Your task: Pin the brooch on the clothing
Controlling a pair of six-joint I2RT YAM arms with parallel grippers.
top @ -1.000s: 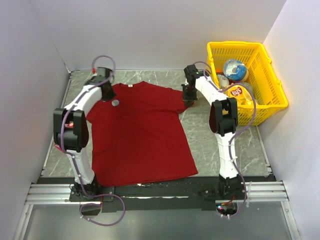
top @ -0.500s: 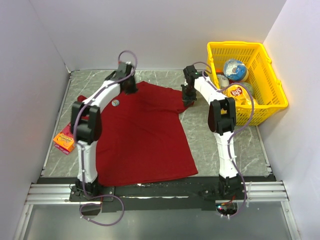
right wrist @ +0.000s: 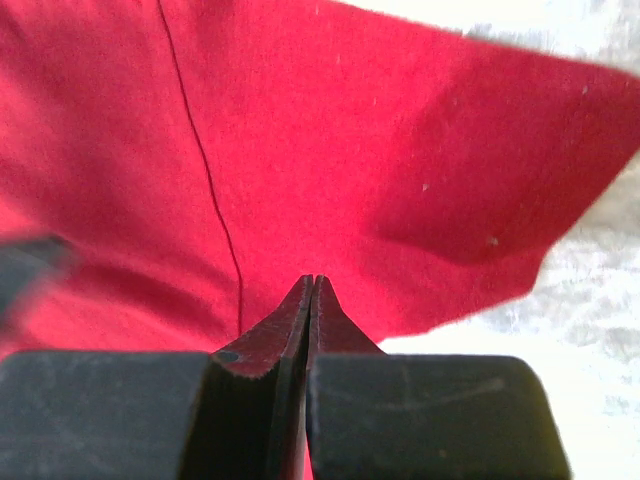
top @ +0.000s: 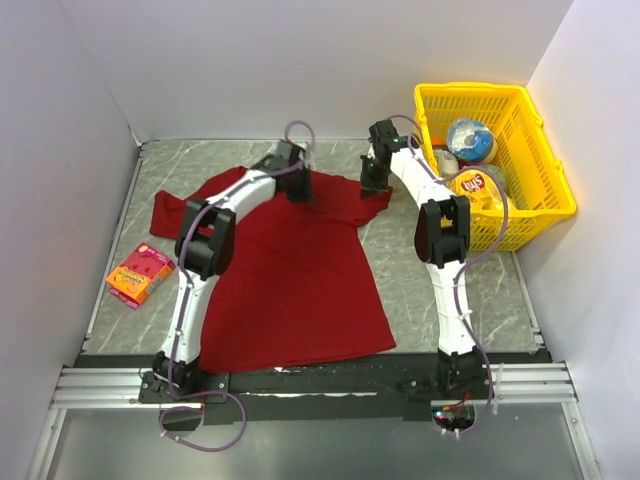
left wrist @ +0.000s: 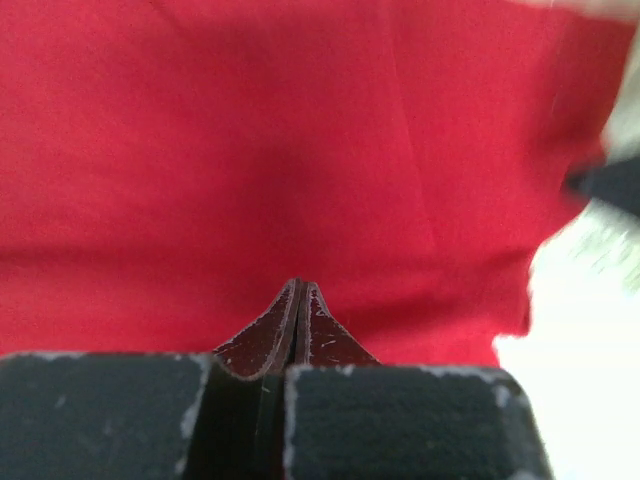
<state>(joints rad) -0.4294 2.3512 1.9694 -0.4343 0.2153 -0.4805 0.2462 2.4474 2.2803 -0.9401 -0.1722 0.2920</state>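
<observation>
Left gripper (top: 298,187) swung toward 3 o'clock across the shirt (top: 290,280), baring a packet (top: 140,274) at 9; brooch hidden. Right gripper (top: 372,178) at 1. Both jaws closed, empty. Lay's bag (top: 472,186) at 2.

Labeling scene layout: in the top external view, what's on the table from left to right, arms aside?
orange-and-pink packet → dark-red T-shirt → yellow basket

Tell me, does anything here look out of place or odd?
The brooch shows in no view; the left arm crossing the shirt may hide it. An orange packet lies alone left of the shirt. Nothing looks spilled or damaged.
</observation>
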